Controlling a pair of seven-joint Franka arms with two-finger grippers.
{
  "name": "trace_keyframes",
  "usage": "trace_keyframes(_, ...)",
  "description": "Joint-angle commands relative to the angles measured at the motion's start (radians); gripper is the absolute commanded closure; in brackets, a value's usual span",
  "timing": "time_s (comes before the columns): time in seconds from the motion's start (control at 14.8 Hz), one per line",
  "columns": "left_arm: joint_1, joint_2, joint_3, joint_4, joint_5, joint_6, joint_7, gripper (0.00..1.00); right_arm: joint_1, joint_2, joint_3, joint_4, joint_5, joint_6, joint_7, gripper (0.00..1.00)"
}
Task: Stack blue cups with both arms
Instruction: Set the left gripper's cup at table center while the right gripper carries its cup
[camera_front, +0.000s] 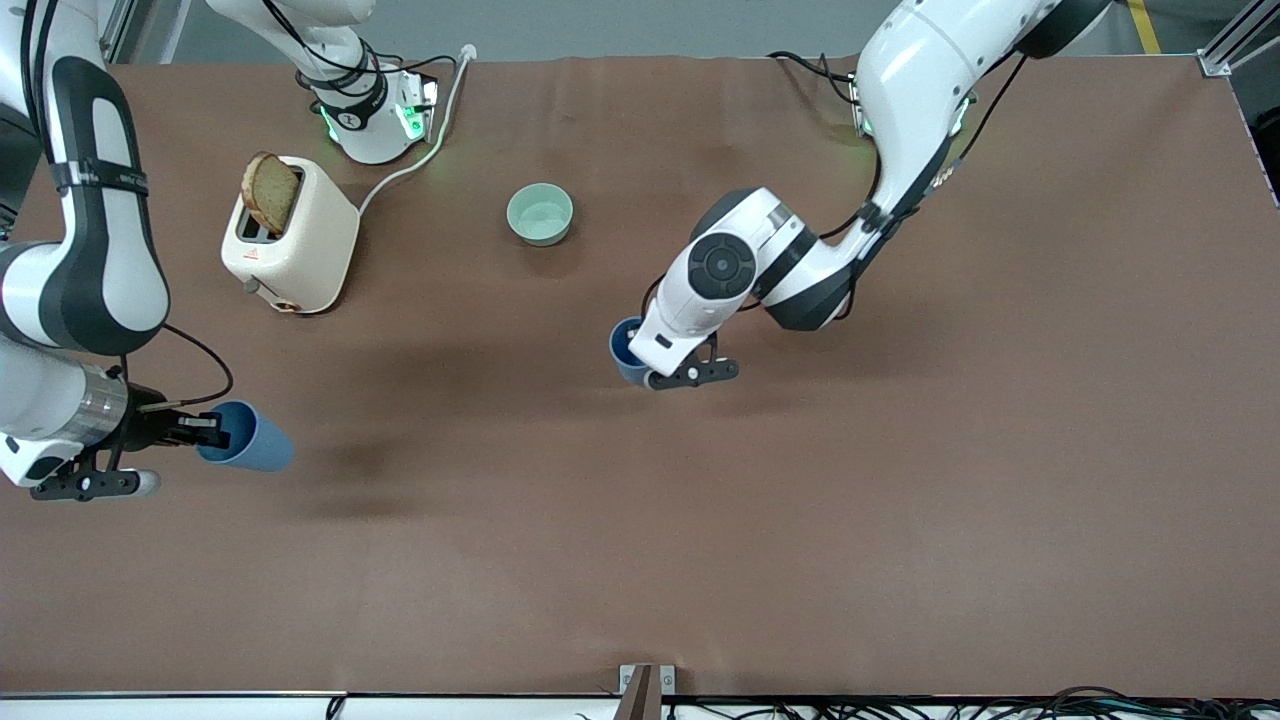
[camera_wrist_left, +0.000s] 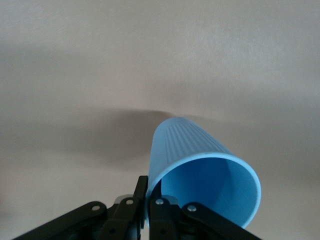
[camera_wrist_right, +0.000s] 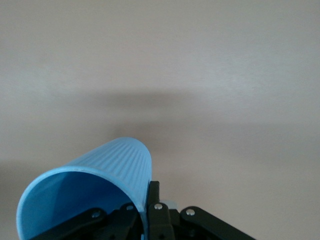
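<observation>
Currently each blue cup (camera_front: 247, 437) (camera_front: 626, 350) is pinched by its rim in the right gripper (camera_front: 205, 432) and left gripper (camera_front: 650, 360), so slippage could be caused by misaligned nesting.

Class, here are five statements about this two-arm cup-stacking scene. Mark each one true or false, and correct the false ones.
1. Each gripper holds a blue cup by its rim. True: the left gripper is shut on one blue cup, and the right gripper is shut on the other blue cup.
2. The two cups are already stacked. False: they are apart, one in each gripper.
3. A slice of toast sticks out of the toaster. True.
4. The green bowl lies nearer to the front camera than the toaster. False: it sits at about the same depth, beside the toaster toward the left arm's end.
5. The right arm's cup is upright. False: it is tipped sideways.
</observation>
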Motion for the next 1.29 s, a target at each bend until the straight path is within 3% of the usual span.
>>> trace_keyframes(0.0,-0.002,0.062,0.002,0.069,0.068,0.022,-0.009,0.96,0.084,-0.021,-0.002,0.006,0.015,-0.014,0.164,0.98)
trace_keyframes(0.07,-0.003,0.065,0.007,0.069,0.077,0.022,-0.008,0.90,0.124,-0.024,-0.002,0.006,0.015,-0.012,0.233,0.98)
trace_keyframes(0.14,-0.003,0.065,0.009,0.069,0.077,0.022,-0.006,0.77,0.157,-0.026,-0.002,0.007,0.015,-0.012,0.301,0.98)
trace_keyframes(0.2,-0.003,0.063,0.009,0.069,0.077,0.023,-0.008,0.56,0.196,-0.026,-0.002,0.012,0.009,-0.011,0.373,0.98)
trace_keyframes(0.27,-0.003,0.059,0.009,0.069,0.079,0.022,-0.012,0.13,0.229,-0.026,-0.002,0.018,0.006,-0.009,0.422,0.98)
trace_keyframes(0.34,-0.002,0.046,0.007,0.070,0.077,0.020,-0.014,0.00,0.256,-0.024,-0.002,0.027,0.007,-0.011,0.473,0.98)
trace_keyframes(0.47,0.020,-0.018,0.007,0.070,0.084,-0.007,-0.006,0.00,0.316,-0.024,-0.002,0.041,0.007,-0.011,0.580,0.98)
trace_keyframes(0.75,0.141,-0.263,0.001,0.070,0.171,-0.266,0.017,0.00,0.488,-0.019,-0.004,0.053,0.003,-0.002,0.818,0.98)
trace_keyframes(1.02,0.265,-0.487,0.005,0.070,0.186,-0.470,0.248,0.00,0.647,-0.003,-0.004,0.055,0.006,0.009,0.914,0.98)
trace_keyframes(1.22,0.386,-0.595,0.001,0.070,0.171,-0.573,0.484,0.00,0.733,0.048,-0.004,0.055,0.007,0.064,1.018,0.98)
